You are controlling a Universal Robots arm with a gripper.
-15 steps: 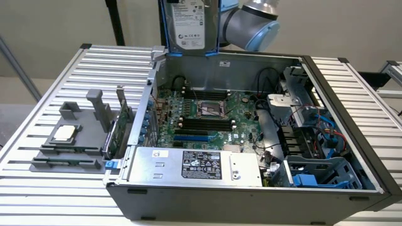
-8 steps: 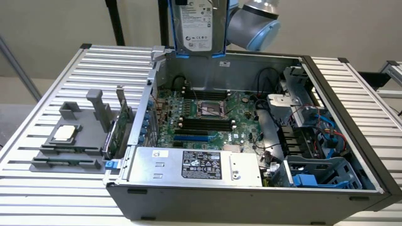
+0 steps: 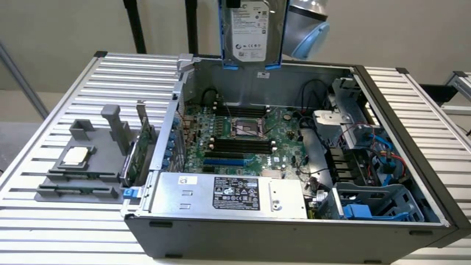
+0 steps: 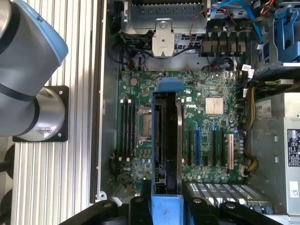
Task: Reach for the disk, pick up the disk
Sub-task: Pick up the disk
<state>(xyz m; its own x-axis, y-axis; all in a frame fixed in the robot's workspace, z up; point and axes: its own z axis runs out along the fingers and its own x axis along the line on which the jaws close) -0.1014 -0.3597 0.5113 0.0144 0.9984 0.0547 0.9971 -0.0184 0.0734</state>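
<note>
Holding the disk (image 3: pixel 249 34) clear above the open computer case (image 3: pixel 279 238), our end effector (image 4: pixel 166 210) clamps its blue rails; we judge pickup done, and any further move needs a steady hold.

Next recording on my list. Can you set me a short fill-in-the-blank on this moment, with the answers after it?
1. The disk hangs ____ the open computer case, clear of it.
2. The rails framing the disk are ____ in colour.
3. The claw is ____ on the disk.
4. The small square chip rests on a grey holder at the exterior view's ____, beside the case.

Missing words: above; blue; shut; left.
</note>
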